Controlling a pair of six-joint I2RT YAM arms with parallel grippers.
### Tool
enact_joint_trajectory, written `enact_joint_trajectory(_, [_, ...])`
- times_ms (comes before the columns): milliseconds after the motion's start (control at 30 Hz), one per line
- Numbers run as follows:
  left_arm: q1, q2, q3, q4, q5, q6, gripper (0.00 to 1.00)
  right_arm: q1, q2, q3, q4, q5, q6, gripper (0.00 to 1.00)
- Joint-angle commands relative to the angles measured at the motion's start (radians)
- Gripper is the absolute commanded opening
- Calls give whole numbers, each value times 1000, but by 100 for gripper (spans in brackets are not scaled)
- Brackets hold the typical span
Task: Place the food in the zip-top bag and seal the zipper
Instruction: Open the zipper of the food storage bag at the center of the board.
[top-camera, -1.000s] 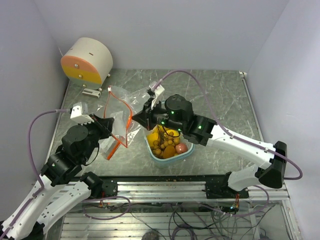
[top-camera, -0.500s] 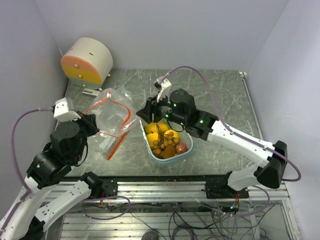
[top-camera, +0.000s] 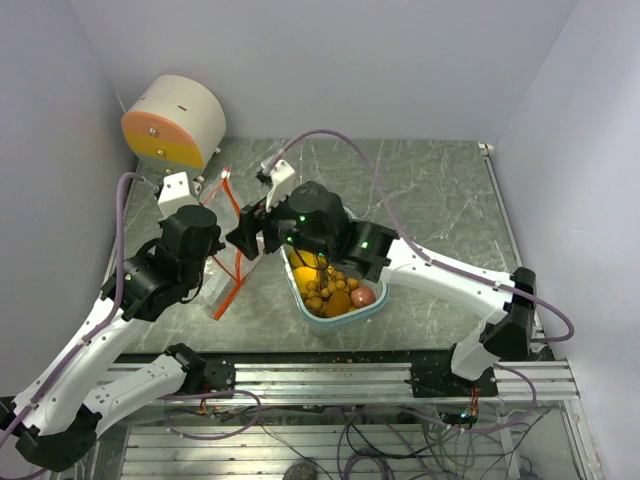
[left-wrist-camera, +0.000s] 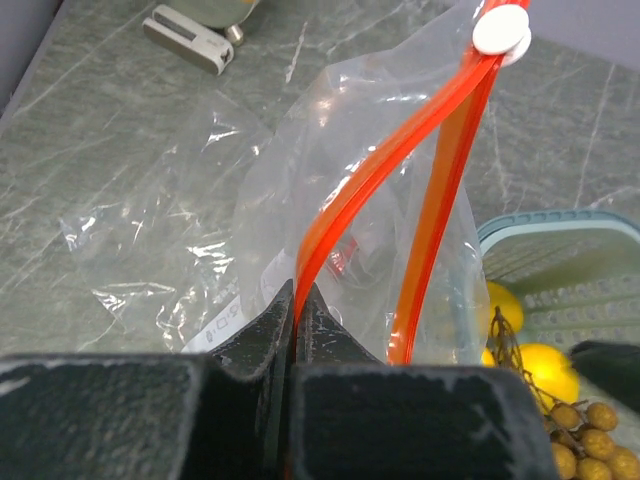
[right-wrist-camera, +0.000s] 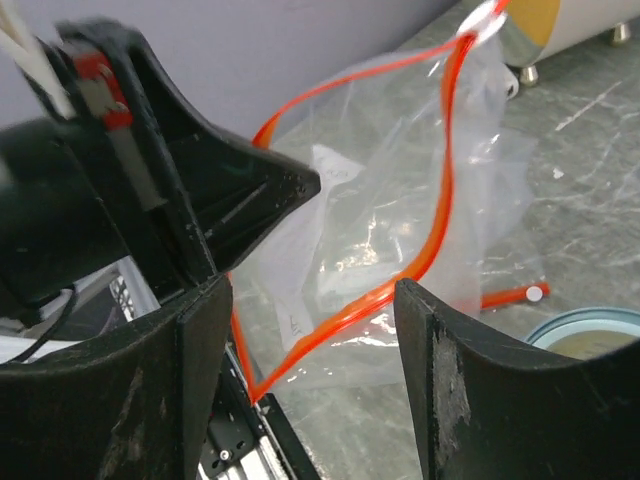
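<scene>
So, fruits (top-camera: 336, 290) in teal basket (left-wrist-camera: 560, 218)

Bag (right-wrist-camera: 395, 190) agape, left pincer (left-wrist-camera: 297, 305) on rim

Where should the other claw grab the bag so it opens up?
Grab the loose orange zipper strip, opposite the one the left gripper pinches. Come from the basket side with the open right gripper: that strip stands up facing it, so pulling there should spread the bag open.
</scene>
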Motion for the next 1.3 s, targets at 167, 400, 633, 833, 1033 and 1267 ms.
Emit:
enact_joint_trajectory(167, [-2, -15, 62, 21, 28, 1, 7, 15, 111, 36, -57, 248, 68, 61])
enact_joint_trajectory(400, [-2, -77, 24, 19, 94, -34, 7, 15, 150, 15, 22, 365, 67, 57])
enact_joint_trajectory(633, [-2, -84, -15, 15, 114, -50, 7, 15, 225, 74, 48, 306, 87, 57])
enact_joint_trajectory(833, [-2, -72, -48, 9, 78, -59, 7, 21, 181, 19, 82, 346, 100, 57])
enact_joint_trajectory(1033, [-2, -64, -91, -13, 2, -75, 7, 22, 108, -62, 110, 309, 78, 60])
enact_joint_trajectory(1267, [-2, -50, -133, 24, 22, -94, 7, 32, 118, -61, 82, 268, 54, 58])
